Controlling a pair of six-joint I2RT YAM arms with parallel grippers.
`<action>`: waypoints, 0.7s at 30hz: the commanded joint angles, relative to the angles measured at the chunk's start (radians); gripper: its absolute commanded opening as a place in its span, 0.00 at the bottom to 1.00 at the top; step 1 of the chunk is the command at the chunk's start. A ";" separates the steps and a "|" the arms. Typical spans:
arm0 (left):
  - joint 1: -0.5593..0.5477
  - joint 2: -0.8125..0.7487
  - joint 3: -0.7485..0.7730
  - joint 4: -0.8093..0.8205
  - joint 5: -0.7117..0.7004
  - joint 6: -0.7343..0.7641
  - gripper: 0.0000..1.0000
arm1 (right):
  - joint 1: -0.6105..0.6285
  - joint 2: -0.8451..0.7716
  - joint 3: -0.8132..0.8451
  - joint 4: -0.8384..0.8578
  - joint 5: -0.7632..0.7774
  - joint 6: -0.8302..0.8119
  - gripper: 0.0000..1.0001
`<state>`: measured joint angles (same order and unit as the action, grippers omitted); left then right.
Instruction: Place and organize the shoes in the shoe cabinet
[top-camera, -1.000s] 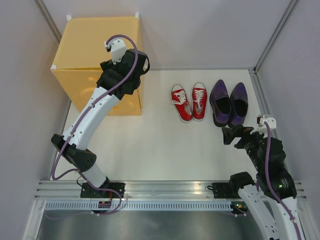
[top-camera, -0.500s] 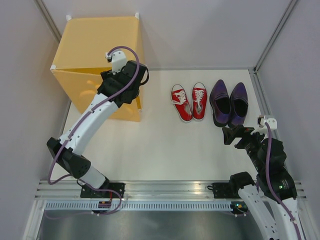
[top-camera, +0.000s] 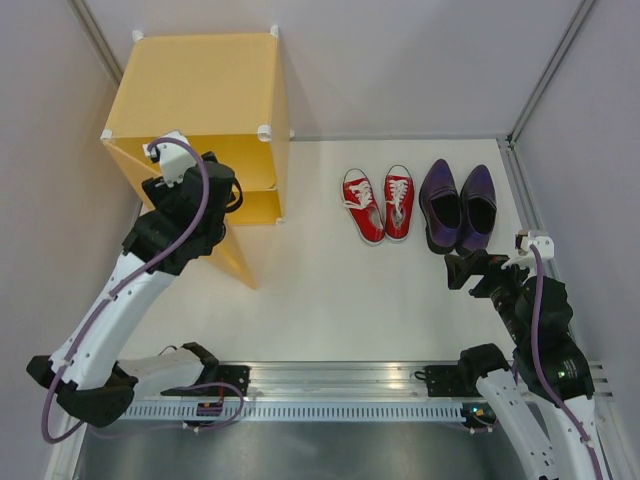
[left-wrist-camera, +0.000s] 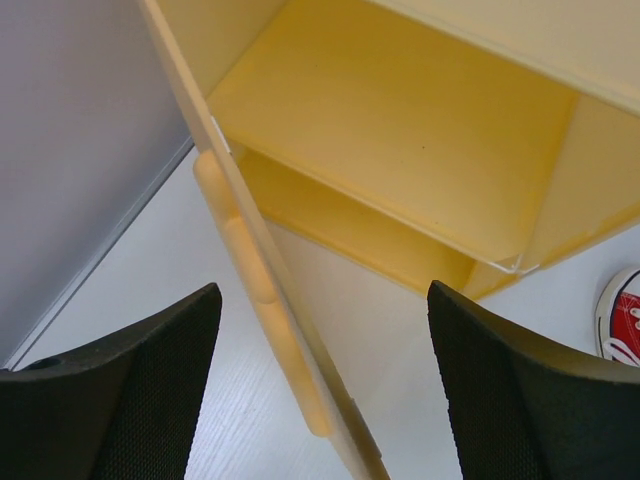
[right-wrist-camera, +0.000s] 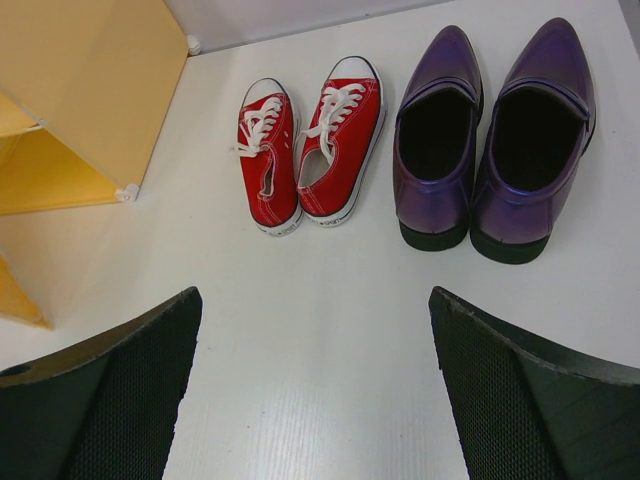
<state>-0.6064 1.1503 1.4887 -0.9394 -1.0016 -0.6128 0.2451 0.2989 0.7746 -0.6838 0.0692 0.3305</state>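
The yellow-orange shoe cabinet stands at the far left with its door swung open toward me. My left gripper is open and empty just in front of the opening. In the left wrist view the door's edge and handle run between my open fingers, apart from them, and the inner shelf is bare. The red sneakers and purple slip-ons stand side by side on the table. My right gripper is open and empty, near the purple shoes' heels; the red pair lies ahead.
Grey walls close in the table on the left, back and right. The open door juts out over the table in front of the cabinet; its corner shows in the right wrist view. A metal rail runs along the near edge.
My left arm has pulled back toward me and to the left, and the cabinet door has swung from shut to open. The right arm and the shoes have not moved.
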 joint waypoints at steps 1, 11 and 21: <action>0.003 -0.078 -0.059 -0.016 -0.034 0.068 0.86 | 0.003 0.002 -0.005 0.038 0.017 0.015 0.98; 0.020 -0.207 -0.006 -0.288 -0.026 -0.002 0.89 | 0.003 0.016 -0.005 0.035 0.017 0.016 0.98; 0.020 -0.173 0.304 -0.351 0.366 0.019 0.95 | 0.003 0.039 -0.005 0.033 0.011 0.013 0.98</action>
<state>-0.5903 0.9565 1.7264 -1.2579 -0.8425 -0.5941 0.2451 0.3202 0.7742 -0.6838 0.0689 0.3367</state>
